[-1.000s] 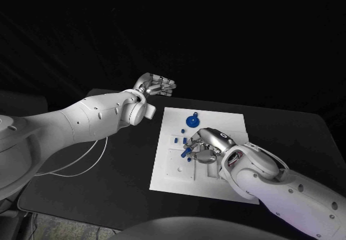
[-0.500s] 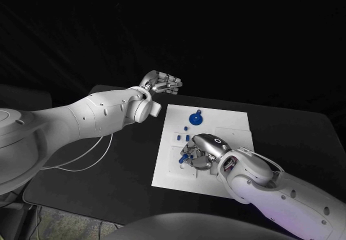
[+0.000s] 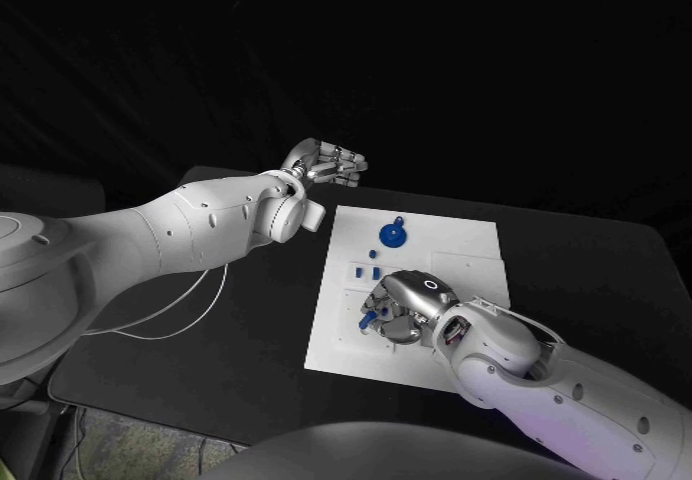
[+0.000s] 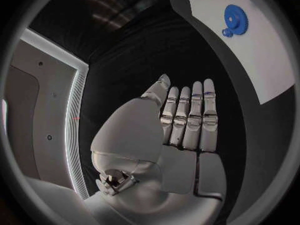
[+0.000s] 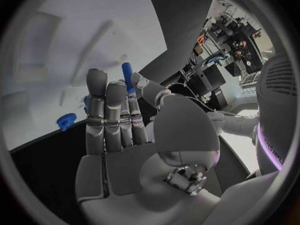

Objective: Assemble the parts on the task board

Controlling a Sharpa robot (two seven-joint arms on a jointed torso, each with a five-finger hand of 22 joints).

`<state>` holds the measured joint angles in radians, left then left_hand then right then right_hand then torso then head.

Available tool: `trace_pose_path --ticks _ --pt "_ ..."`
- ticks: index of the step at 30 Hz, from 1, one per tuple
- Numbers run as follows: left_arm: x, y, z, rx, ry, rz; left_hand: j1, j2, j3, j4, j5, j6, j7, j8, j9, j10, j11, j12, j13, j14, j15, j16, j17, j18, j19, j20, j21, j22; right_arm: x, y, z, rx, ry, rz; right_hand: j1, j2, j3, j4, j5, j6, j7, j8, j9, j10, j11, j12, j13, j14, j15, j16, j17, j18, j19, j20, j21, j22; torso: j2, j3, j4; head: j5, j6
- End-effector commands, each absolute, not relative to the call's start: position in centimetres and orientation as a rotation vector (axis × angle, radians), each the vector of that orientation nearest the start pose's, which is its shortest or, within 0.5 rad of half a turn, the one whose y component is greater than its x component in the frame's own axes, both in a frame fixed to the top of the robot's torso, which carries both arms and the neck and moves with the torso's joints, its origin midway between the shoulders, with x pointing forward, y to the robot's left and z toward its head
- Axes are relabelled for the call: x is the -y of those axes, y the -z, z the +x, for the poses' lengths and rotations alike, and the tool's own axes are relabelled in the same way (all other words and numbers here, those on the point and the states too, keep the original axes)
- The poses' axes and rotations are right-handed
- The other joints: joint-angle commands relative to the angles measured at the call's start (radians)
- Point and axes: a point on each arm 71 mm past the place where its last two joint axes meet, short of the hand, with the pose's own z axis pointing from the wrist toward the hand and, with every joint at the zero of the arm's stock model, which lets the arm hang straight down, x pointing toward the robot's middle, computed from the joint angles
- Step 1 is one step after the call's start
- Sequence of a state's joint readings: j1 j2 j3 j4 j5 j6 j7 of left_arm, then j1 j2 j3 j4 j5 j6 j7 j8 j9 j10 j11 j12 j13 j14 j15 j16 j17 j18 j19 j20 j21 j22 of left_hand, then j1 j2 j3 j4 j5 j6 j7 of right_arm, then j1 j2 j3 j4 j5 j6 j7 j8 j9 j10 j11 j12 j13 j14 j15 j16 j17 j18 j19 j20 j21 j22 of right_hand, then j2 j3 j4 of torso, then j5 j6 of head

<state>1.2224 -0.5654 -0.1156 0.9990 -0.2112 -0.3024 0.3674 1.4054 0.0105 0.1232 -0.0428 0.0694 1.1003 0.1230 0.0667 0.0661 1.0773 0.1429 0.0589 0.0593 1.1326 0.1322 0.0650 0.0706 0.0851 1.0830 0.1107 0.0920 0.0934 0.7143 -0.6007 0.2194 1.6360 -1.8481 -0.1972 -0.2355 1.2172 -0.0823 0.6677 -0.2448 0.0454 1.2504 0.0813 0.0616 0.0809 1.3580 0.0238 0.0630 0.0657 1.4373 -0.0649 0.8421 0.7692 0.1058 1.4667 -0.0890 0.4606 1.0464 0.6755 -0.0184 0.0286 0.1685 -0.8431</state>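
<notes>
Reaching over the near half of the task board [image 3: 469, 250], right hand [image 3: 408, 303] low above its 6 o'clock part, fingers [image 5: 106, 116] pressed together side by side, a thin blue peg [image 5: 127, 76] pinched at their tips against the thumb. Just past the hand toward 12 o'clock: two small blue parts [image 3: 366, 271] on the white plate; farther, near the far edge, one blue gear [image 3: 391, 236] with a small knob beside it. Bare black table [image 3: 231, 350] at 9 o'clock of the board, wide and open. Off the far corner at 11 o'clock, left hand [image 3: 329, 163] above the table edge, holding nothing, fingers [image 4: 187, 117] straight and close together.
</notes>
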Motion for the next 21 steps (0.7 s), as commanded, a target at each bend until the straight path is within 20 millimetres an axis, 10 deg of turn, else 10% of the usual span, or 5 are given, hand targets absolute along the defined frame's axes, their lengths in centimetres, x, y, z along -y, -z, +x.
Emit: trace_pose_path --ticks 1,21 --pt "-22.13 21.50 56.90 -1.459 1.239 -0.914 -0.004 0.007 -0.003 0.002 -0.002 0.000 0.001 -0.004 0.000 -0.005 -0.001 0.000 -0.001 -0.007 -0.002 -0.004 -0.001 0.014 0.004 0.006 0.002 -0.001 5.86 27.91 37.93 -1.754 -0.829 -0.345 0.001 0.008 0.003 0.000 0.004 0.013 -0.005 0.003 0.006 0.012 -0.008 0.004 0.001 -0.005 -0.005 -0.004 0.000 0.015 0.036 -0.005 -0.006 0.001 0.000 -0.0003 0.0007 0.003 -0.001" --pt "-22.43 21.54 56.95 -1.462 1.234 -0.919 -0.004 0.006 -0.005 0.003 -0.002 0.000 0.001 -0.004 0.000 -0.006 -0.001 0.000 -0.001 -0.007 -0.002 -0.004 -0.001 0.014 0.003 0.006 0.001 -0.002 6.12 28.47 37.76 -1.801 -0.794 -0.389 0.000 0.009 0.001 -0.003 0.005 0.014 -0.005 0.003 0.007 0.013 -0.008 0.005 0.001 -0.006 -0.005 -0.004 0.000 0.015 0.036 -0.005 -0.007 0.005 -0.001 0.0000 -0.0002 0.007 -0.011"
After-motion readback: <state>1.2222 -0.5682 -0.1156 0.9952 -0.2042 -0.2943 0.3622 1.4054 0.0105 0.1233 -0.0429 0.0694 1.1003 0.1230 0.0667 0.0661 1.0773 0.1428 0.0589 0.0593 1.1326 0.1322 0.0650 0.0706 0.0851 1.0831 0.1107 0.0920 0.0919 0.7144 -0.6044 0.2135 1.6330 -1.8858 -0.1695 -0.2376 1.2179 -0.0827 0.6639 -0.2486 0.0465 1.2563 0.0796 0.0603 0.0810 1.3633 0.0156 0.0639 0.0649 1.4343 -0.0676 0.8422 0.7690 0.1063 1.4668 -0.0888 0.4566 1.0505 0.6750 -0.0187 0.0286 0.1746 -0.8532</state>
